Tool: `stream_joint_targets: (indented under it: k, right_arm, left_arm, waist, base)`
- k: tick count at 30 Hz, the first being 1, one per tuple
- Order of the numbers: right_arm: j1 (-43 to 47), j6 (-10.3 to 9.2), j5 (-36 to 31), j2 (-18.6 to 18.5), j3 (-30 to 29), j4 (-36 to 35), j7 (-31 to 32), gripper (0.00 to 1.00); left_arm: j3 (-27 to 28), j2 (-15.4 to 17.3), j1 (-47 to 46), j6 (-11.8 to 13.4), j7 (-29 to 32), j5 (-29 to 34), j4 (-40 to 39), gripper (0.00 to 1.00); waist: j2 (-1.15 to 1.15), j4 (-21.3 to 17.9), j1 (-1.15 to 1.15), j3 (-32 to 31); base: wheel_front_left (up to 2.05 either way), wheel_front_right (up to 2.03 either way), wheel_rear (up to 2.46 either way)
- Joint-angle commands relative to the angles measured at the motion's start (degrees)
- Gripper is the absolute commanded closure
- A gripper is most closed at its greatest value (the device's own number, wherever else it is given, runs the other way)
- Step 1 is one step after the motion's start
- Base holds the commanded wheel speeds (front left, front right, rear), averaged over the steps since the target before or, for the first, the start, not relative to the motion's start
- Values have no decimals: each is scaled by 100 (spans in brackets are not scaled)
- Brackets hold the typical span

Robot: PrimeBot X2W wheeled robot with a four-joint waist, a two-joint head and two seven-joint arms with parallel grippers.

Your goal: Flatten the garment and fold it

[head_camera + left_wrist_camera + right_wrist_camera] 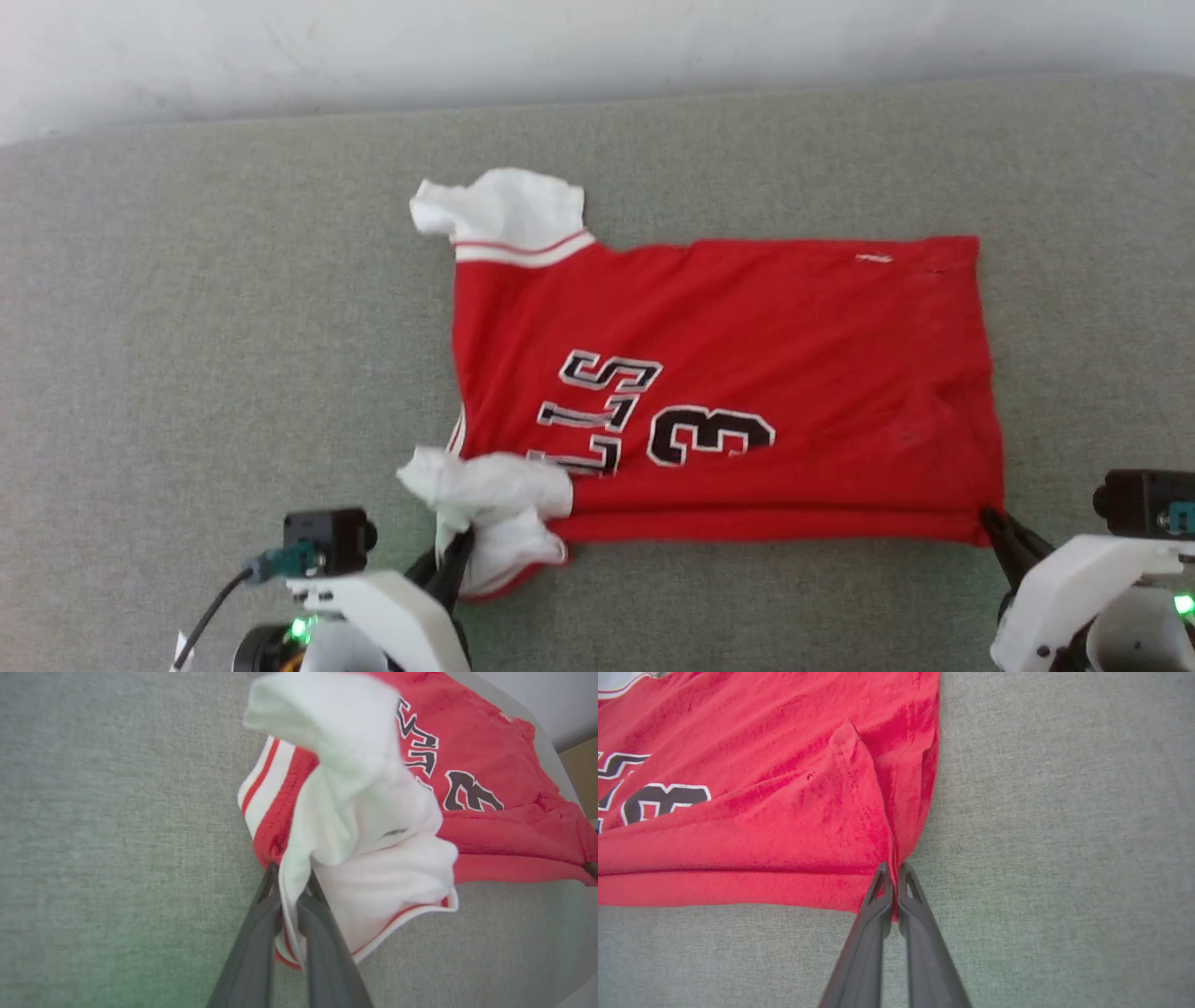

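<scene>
**Operator:** What sits nearest to me?

**Spotter:** Your left gripper (456, 551), low on the left of the head view. Its fingers are pinched together on the crumpled white near sleeve (485, 490) of the garment (747, 355). In its own wrist view the white cloth runs down between the two dark fingers, and red-and-white trim shows just above their tips.

**Operator:** And the right one?

**Spotter:** Your right gripper (893, 871) is closed too, nipping the near corner of the red hem. The cloth puckers up into a ridge from its tips.

**Operator:** Where does the garment lie?

**Spotter:** It is spread sideways on the grey cloth surface (187, 327), with the sleeves to your left and the hem to your right. Its near edge runs almost straight from one gripper to the other, with a fold line just inside it. Beyond that come the black letters (597, 401) and the number 3 (711, 435), both turned on their side. Farther on, the red body lies mostly flat, with shallow wrinkles toward the hem. At the far left corner the far sleeve (504, 210) sticks out, rumpled, with striped trim where it joins the body. Past the surface's far edge there is a pale wall (597, 47).
</scene>
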Motion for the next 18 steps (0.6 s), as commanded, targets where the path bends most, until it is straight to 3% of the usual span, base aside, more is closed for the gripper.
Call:
stream_joint_targets:
  k: [1,8,16,17,18]
  right_arm:
    - [141,-5,55,10,-27,-88,50,100]
    - [768,-5,177,10,-121,-464,578,100]
    - [1003,-5,259,10,-204,-584,733,100]
    - [982,-5,271,10,-188,-571,697,100]
    - [958,-5,279,10,-179,-554,655,100]
  left_arm:
    - [21,69,187,102,89,-22,-106,100]
    - [-132,220,867,361,505,-93,-654,100]
    - [-183,139,1063,378,537,-237,-672,100]
    - [-171,103,1029,376,490,-241,-614,66]
    - [-163,62,987,368,435,-242,-561,0]
  waist:
    - [0,-18,-1,-149]
    - [0,-26,-1,-290]
    - [0,-27,-1,-293]
    - [0,-26,-1,-297]
    - [0,-24,-1,-304]
  base:
    - [0,0,0]
    - [0,0,0]
    - [0,0,0]
    - [0,0,0]
    - [0,0,0]
